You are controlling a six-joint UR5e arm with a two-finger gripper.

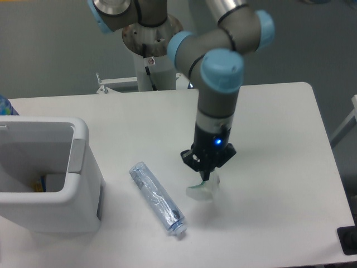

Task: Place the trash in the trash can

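A small crumpled white piece of trash (202, 191) hangs from the tips of my gripper (205, 176), which points down at a slight tilt and is shut on it, above the table's middle. The crushed clear bluish plastic bottle (158, 199) lies flat on the table to the left of the gripper, apart from it, with its cap end toward the front. At the left stands the large white trash can (79, 149), open at the top and well away from the gripper.
Something yellow (38, 184) lies inside the trash can. A blue object (4, 105) peeks in at the far left edge. A black item (348, 240) sits at the table's front right corner. The arm's base (150, 33) stands behind the table.
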